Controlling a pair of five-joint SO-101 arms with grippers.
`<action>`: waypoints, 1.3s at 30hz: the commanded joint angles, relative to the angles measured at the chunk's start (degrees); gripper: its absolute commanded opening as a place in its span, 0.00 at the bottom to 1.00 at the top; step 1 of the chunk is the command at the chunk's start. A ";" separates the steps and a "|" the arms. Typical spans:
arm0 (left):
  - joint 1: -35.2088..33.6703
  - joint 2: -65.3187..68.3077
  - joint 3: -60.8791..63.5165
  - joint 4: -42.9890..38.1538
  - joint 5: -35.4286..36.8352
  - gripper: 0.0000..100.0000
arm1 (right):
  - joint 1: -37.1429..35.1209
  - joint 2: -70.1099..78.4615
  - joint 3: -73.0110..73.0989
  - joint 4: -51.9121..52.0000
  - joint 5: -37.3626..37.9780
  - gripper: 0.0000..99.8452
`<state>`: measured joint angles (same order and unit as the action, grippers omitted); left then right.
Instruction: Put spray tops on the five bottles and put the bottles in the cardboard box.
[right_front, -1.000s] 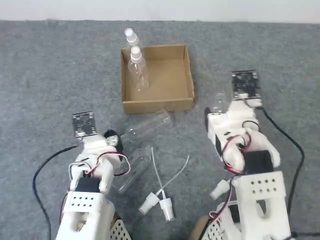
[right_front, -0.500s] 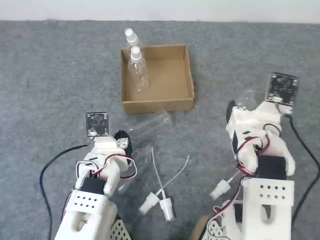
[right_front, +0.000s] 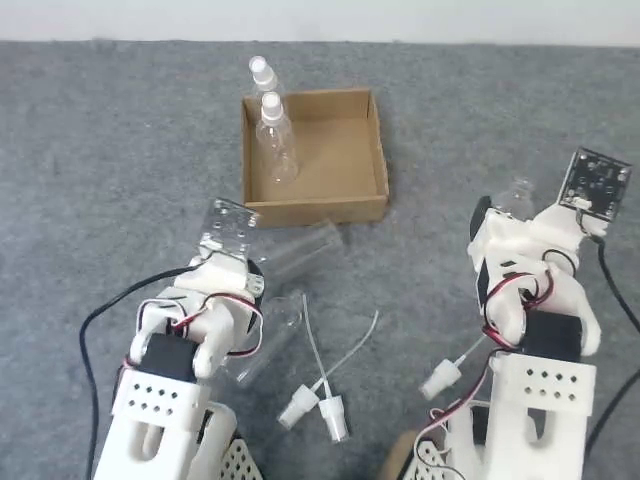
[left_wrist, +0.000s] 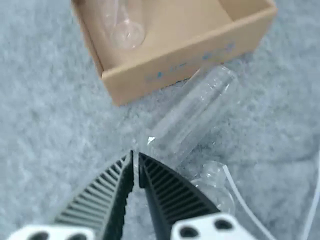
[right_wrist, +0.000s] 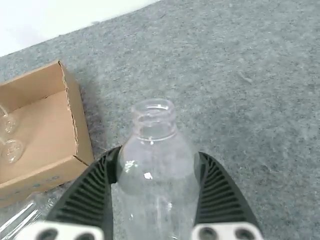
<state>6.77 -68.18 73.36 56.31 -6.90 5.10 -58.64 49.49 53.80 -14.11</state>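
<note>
My right gripper (right_wrist: 157, 158) is shut on a clear bottle (right_wrist: 155, 170) with a bare, open neck, held upright to the right of the cardboard box (right_front: 318, 210); from above, the bottle (right_front: 516, 194) sticks out ahead of that arm. My left gripper (left_wrist: 135, 156) is shut and empty, hovering just short of a topless bottle (left_wrist: 196, 111) lying on the carpet by the box's front wall (left_wrist: 190, 55). A second topless bottle (left_wrist: 215, 179) lies beside the fingers. Two bottles with spray tops (right_front: 276, 135) stand at the box's far-left corner. Loose spray tops (right_front: 300, 406) (right_front: 334, 416) (right_front: 440, 378) lie near the arms' bases.
Grey carpet (right_front: 110, 150) covers the table, open on the left and at the far right. The long dip tubes (right_front: 345, 350) of the spray tops stretch across the carpet between the two arms.
My right arm has swung to the right, carrying the bottle away from the box. My left arm has turned toward the lying bottles, its gripper staying shut.
</note>
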 joint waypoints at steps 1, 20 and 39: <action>0.26 -0.88 -6.11 0.44 -6.68 0.01 | 0.75 -1.54 -0.79 -1.36 -0.62 0.03; 19.78 -0.26 -8.31 12.84 -23.65 0.14 | 12.62 -1.63 2.46 -7.25 -0.62 0.03; 33.49 6.59 -8.66 23.82 -35.43 0.24 | 19.82 -2.15 4.48 -11.03 -0.35 0.04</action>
<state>38.77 -67.47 67.91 79.78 -40.13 24.00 -58.64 55.30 44.40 -14.11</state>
